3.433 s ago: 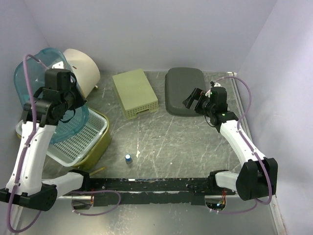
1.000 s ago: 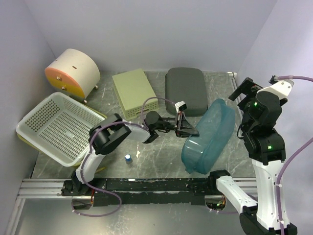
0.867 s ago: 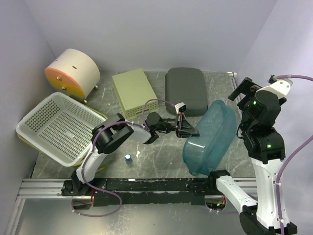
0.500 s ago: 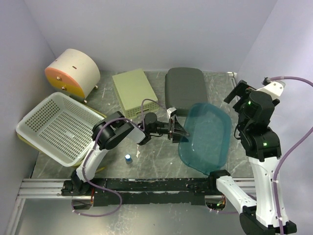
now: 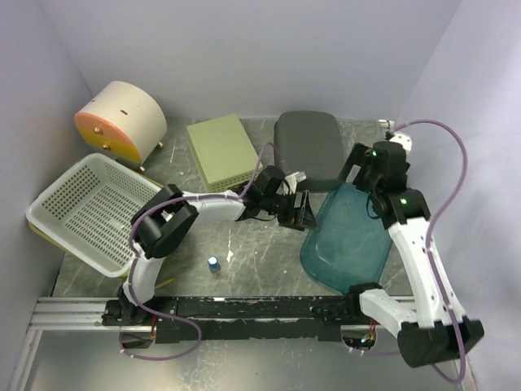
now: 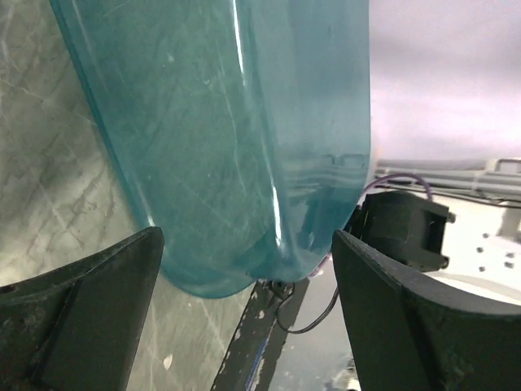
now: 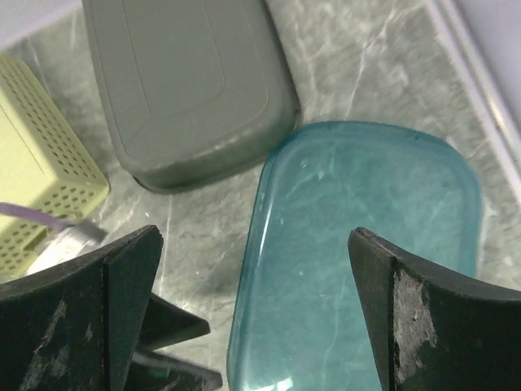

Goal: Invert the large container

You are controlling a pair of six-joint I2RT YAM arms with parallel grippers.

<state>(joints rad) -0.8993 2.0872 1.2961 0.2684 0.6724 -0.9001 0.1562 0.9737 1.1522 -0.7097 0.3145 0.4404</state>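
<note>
Near front edge, left of centre: small blue-capped bottle, standing alone, not part of the job.

Right-front part of worktop: large teal container, lying low. R wrist cam shows its smooth closed base facing up w/ the rim flange down on the marble, so I'd judge the flip basically done. Long axis runs front edge to far edge, w/ the far end leaning a bit twd the right edge.

Key relation: L gripper sits just beside the container's left long side, towards its far end, reaching in from worktop centre. Its fingers are spread wide w/ nothing clamped. L wrist cam shows the teal wall ahead of the gap; contact can't be told. R gripper hangs over the container's far end, also splayed wide and holding nothing. Both are about equally near, L at side level and R above. Any last nudge looks like L's, across the short axis. Otherwise both just need to back off w/o dragging it.

Left edge: white mesh basket. Far edge: green perforated box and grey lid, the lid just beyond the container's far end. Far-left corner: cream drum.

Vs 0.5 s ago: container was tipped up w/ one long side raised, now flat. R arm was high by the right edge, now lowered in over the far end. L gripper is approx where it was.
</note>
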